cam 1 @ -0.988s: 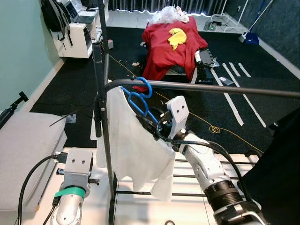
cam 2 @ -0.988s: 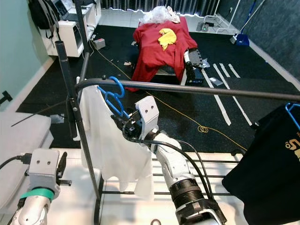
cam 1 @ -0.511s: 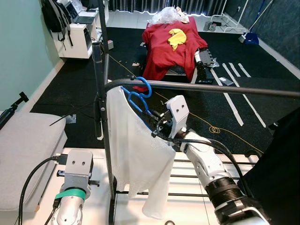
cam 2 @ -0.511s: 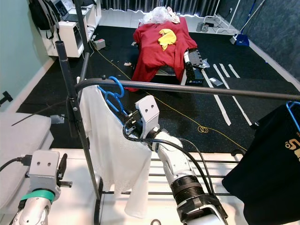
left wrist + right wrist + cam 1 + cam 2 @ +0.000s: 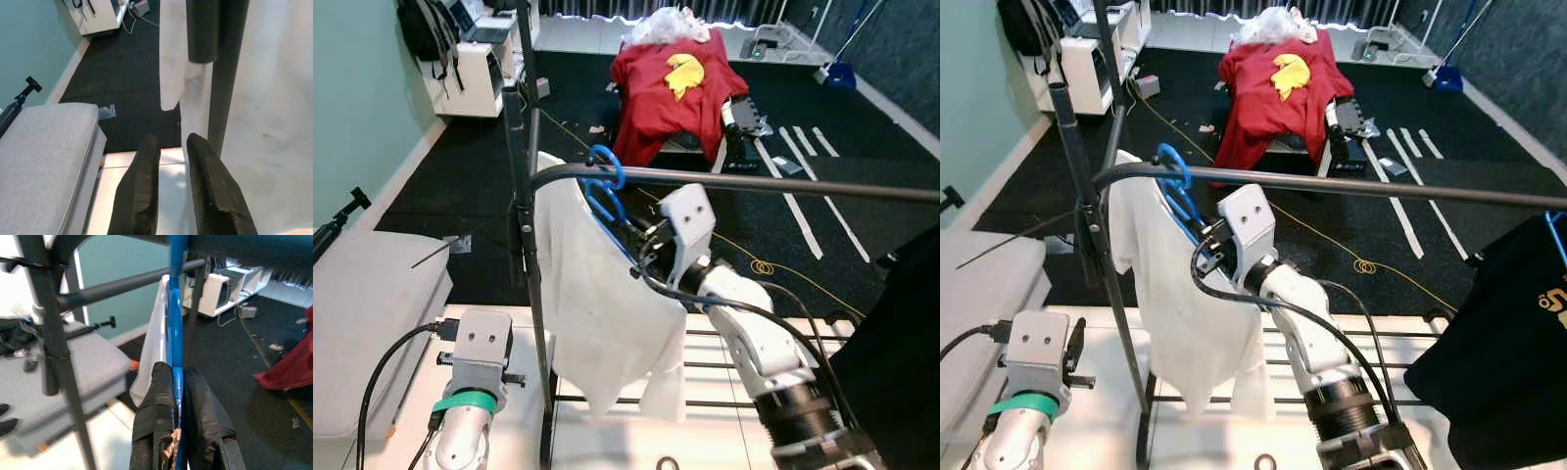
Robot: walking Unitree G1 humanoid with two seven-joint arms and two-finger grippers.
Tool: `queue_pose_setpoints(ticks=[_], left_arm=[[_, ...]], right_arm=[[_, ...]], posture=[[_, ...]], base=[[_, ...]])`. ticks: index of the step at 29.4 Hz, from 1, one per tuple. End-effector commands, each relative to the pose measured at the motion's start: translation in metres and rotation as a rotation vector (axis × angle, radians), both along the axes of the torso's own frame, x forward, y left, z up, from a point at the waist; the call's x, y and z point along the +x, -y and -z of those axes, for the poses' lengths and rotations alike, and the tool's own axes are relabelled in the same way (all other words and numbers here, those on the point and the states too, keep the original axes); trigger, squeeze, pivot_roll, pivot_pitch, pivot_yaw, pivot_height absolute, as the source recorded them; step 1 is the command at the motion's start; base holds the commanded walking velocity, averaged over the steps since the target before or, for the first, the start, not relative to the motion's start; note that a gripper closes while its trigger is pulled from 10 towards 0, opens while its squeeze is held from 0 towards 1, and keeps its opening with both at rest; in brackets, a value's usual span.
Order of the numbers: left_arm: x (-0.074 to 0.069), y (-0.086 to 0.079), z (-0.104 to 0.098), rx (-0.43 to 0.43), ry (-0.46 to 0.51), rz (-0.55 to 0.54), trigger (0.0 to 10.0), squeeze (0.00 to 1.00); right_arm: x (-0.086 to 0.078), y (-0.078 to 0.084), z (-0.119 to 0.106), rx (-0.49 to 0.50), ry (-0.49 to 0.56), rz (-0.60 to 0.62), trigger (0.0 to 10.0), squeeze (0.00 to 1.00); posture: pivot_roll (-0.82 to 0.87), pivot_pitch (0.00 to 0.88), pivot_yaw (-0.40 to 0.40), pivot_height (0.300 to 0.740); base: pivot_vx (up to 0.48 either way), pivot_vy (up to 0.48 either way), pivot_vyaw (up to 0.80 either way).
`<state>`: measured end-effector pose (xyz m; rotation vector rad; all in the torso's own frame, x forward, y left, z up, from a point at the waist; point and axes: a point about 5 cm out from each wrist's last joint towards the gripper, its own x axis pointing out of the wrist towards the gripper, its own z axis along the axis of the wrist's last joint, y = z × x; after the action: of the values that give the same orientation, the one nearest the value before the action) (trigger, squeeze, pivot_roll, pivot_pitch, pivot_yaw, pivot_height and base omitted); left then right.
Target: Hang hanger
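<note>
Hanger at the rail, in my right grip.
My right gripper (image 5: 177, 396) pinches the blue hanger (image 5: 607, 192), its hook over the rail (image 5: 773, 183), white shirt (image 5: 602, 313) draped below. My left gripper (image 5: 171, 188) idles low, fingers narrowly parted.

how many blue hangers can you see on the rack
2: the blue hanger carrying the white shirt, gripped by the right gripper, and one at the black shirt, far right. Others may be hidden.

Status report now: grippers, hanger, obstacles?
Right gripper shut on blue hanger. Hook over rail, white shirt on it. Left gripper idle, low by rack post.
</note>
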<state>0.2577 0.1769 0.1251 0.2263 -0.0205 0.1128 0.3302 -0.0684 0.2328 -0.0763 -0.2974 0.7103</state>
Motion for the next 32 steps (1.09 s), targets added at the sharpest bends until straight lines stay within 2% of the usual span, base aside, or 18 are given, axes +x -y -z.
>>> queue_pose_setpoints(ticks=[1, 2, 3, 4, 6, 8, 11, 13, 14, 15, 21, 24, 27, 32], left_arm=[[-0.004, 0.000, 0.008, 0.006, -0.038, 0.004, 10.0, 0.00], [-0.004, 0.000, 0.008, 0.006, -0.041, 0.009, 10.0, 0.00], [-0.004, 0.000, 0.008, 0.006, -0.041, 0.009, 10.0, 0.00], [-0.003, 0.002, 0.008, 0.007, -0.044, 0.020, 10.0, 0.00], [-0.002, 0.002, 0.008, 0.007, -0.044, 0.024, 10.0, 0.00], [0.001, 0.005, 0.006, 0.008, -0.043, 0.048, 10.0, 0.00], [0.003, 0.006, 0.004, 0.009, -0.038, 0.065, 10.0, 0.00], [0.006, 0.011, -0.003, 0.005, -0.021, 0.110, 10.0, 0.00], [0.007, 0.015, -0.009, -0.002, -0.003, 0.147, 10.0, 0.00], [0.009, 0.022, -0.023, -0.015, 0.035, 0.216, 10.0, 0.00], [0.013, 0.028, -0.038, -0.029, 0.077, 0.261, 10.0, 0.00], [0.013, 0.028, -0.039, -0.032, 0.080, 0.262, 10.0, 0.00], [0.015, 0.031, -0.038, -0.038, 0.071, 0.271, 10.0, 0.00], [0.014, 0.033, -0.036, -0.043, 0.059, 0.276, 10.0, 0.00]], right_arm=[[-0.020, 0.001, -0.011, 0.114, 0.051, 0.029, 10.0, 0.00], [-0.026, 0.002, -0.003, 0.143, 0.027, 0.059, 10.0, 0.00], [-0.026, 0.002, -0.003, 0.143, 0.027, 0.059, 10.0, 0.00], [-0.035, 0.006, 0.011, 0.171, -0.012, 0.103, 10.0, 0.00], [-0.037, 0.007, 0.016, 0.172, -0.032, 0.118, 10.0, 0.00], [-0.045, 0.013, 0.039, 0.137, -0.087, 0.175, 10.0, 0.00], [-0.050, 0.017, 0.049, 0.106, -0.109, 0.209, 10.0, 0.00], [-0.057, 0.025, 0.059, 0.038, -0.129, 0.252, 10.0, 0.00], [-0.061, 0.029, 0.059, -0.012, -0.110, 0.269, 10.0, 0.00], [-0.064, 0.036, 0.048, -0.100, -0.027, 0.297, 10.0, 0.00], [-0.064, 0.044, 0.023, -0.141, 0.072, 0.295, 10.0, 0.00], [-0.064, 0.044, 0.022, -0.151, 0.081, 0.292, 10.0, 0.00], [-0.060, 0.044, -0.006, -0.111, 0.169, 0.266, 10.0, 0.00], [-0.056, 0.040, -0.018, -0.097, 0.214, 0.245, 10.0, 0.00]], posture=[[-0.09, 0.129, 0.014, 0.740], [-0.10, 0.130, 0.015, 0.740], [-0.10, 0.130, 0.015, 0.740], [-0.10, 0.133, 0.019, 0.740], [-0.10, 0.133, 0.019, 0.740], [-0.12, 0.139, 0.030, 0.740], [-0.13, 0.142, 0.039, 0.740], [-0.13, 0.146, 0.045, 0.740], [-0.14, 0.149, 0.050, 0.740], [-0.15, 0.153, 0.052, 0.740], [-0.16, 0.155, 0.055, 0.740], [-0.16, 0.155, 0.055, 0.740], [-0.17, 0.158, 0.061, 0.740], [-0.17, 0.158, 0.064, 0.740]], base=[[0.000, 0.000, 0.00], [0.000, 0.000, 0.00], [0.000, 0.000, 0.00], [0.000, 0.000, 0.00], [0.000, 0.000, 0.00], [0.000, 0.000, 0.00], [0.000, 0.000, 0.00], [0.000, 0.000, 0.00], [0.000, 0.000, 0.00], [0.000, 0.000, 0.00], [0.000, 0.000, 0.00], [0.000, 0.000, 0.00], [0.000, 0.000, 0.00], [0.000, 0.000, 0.00]])
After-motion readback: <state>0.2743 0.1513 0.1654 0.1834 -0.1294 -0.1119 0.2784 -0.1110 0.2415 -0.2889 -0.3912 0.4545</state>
